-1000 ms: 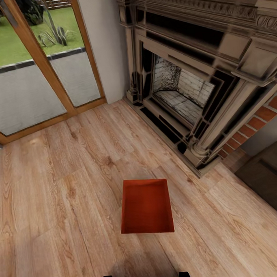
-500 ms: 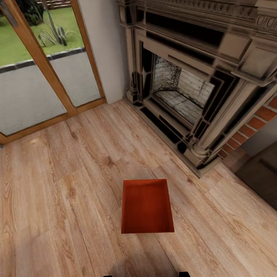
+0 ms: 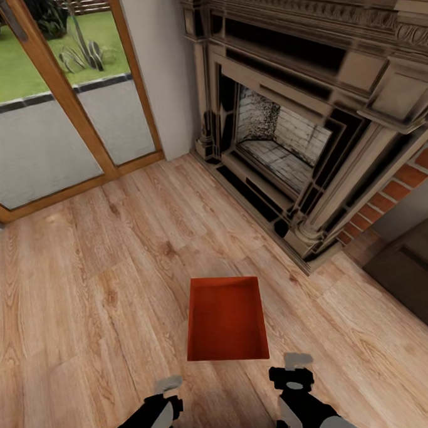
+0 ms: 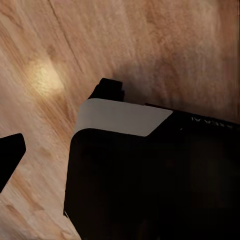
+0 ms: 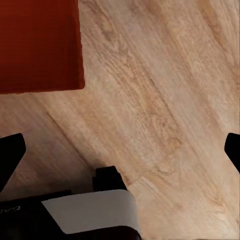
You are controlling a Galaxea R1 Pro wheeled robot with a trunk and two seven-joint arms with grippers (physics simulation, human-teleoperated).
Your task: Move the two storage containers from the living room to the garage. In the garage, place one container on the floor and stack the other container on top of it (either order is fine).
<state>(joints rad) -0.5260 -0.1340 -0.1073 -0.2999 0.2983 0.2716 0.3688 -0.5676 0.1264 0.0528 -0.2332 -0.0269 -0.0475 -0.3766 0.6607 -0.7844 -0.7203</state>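
One red-orange storage container [image 3: 226,326] stands open-topped and empty on the light wood-plank floor of the living room, straight ahead of me. Its corner [image 5: 37,45] also shows in the right wrist view. My left gripper [image 3: 167,385] hovers low by the container's near left corner, apart from it. My right gripper [image 3: 298,362] hovers by the near right corner, also apart. In the right wrist view the right gripper [image 5: 120,150] is open, fingers spread wide over bare floor. One dark fingertip [image 4: 10,155] of the left gripper shows at the picture's edge, set wide.
A big fireplace [image 3: 298,147] with a brick side [image 3: 401,185] stands ahead to the right. A wood-framed glass door [image 3: 52,122] is ahead to the left. A dark low bench [image 3: 412,279] sits at the right. My own base [image 4: 150,175] lies under both wrists.
Both arms have come up into the bottom of the head view, one on each side of the container's near end. The container and the camera have not moved.
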